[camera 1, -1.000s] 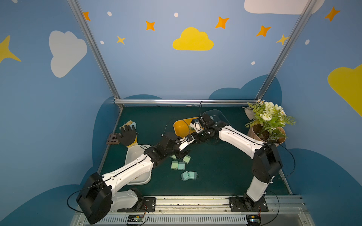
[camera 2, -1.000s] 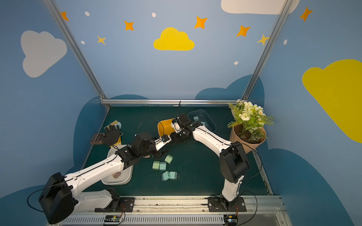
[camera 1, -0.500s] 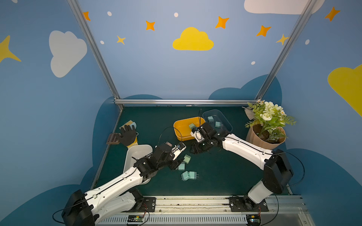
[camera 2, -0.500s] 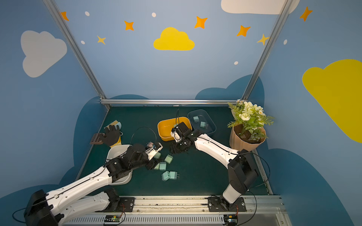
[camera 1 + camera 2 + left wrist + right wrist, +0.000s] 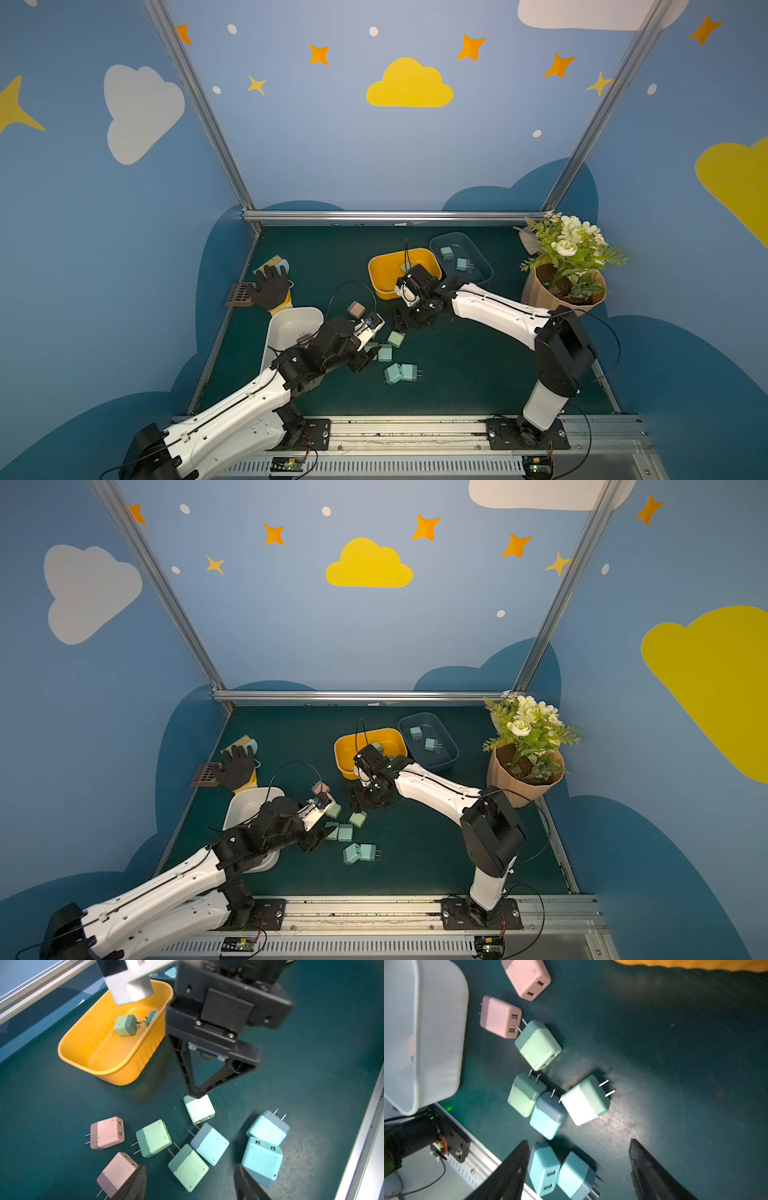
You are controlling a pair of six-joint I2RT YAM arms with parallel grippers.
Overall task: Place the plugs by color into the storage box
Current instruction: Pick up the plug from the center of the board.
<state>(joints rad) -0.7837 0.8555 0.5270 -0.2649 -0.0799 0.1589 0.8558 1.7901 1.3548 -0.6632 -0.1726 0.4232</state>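
Sorting stood partway | yellow bin (image 5: 128,1073) held two green plugs (image 5: 125,1025), blue bin (image 5: 478,255) two teal plugs (image 5: 446,252) | eight loose plugs (image 5: 152,1138) waited | left hand (image 5: 189,1169), right hand (image 5: 579,1141) gaped empty

Dark green surface (image 5: 478,374). Potted plant (image 5: 565,257) at 2 o'clock: white blooms, tan paper wrap, upright. At 10 o'clock, a black glove (image 5: 272,286) with a yellow cuff, fingertips over a blue brush (image 5: 275,262). Brown grid block (image 5: 240,294) touches the glove.
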